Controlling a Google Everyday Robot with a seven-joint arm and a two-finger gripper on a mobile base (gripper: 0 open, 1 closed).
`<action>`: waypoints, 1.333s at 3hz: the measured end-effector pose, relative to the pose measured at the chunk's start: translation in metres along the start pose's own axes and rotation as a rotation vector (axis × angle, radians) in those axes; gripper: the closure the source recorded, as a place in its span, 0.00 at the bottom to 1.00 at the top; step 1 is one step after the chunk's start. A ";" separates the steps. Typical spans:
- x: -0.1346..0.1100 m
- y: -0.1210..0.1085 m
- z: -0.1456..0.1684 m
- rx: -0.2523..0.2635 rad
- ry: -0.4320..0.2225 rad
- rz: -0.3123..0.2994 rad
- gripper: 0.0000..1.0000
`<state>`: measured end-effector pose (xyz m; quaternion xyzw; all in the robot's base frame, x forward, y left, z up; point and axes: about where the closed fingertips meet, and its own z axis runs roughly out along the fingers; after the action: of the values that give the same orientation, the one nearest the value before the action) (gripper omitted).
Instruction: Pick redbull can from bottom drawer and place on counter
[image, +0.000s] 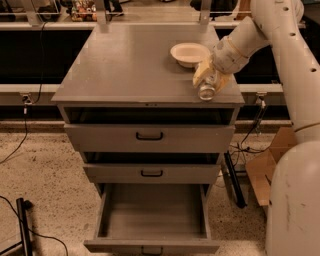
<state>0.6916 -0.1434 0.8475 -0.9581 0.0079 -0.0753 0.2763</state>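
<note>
Gripper (207, 81) upper right, jaws closed

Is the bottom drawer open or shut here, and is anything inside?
Open and empty: the bottom drawer is pulled out, floor bare. The tool holds the redbull can at the counter front edge.

The counter (125, 65) is a flat, matte grey surface. A cream bowl (189, 53) sits on it toward the back right. Near the front right edge the gripper (209, 80) hangs low over it, jaws closed around the tilted redbull can (206, 91), whose lower end perhaps touches the surface.
</note>
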 end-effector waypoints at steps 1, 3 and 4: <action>-0.003 0.008 -0.003 -0.026 -0.002 0.018 0.82; 0.013 -0.012 0.003 -0.003 0.045 -0.022 0.65; 0.015 -0.016 0.004 -0.025 0.049 -0.030 0.55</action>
<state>0.7064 -0.1285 0.8542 -0.9594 0.0011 -0.1029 0.2628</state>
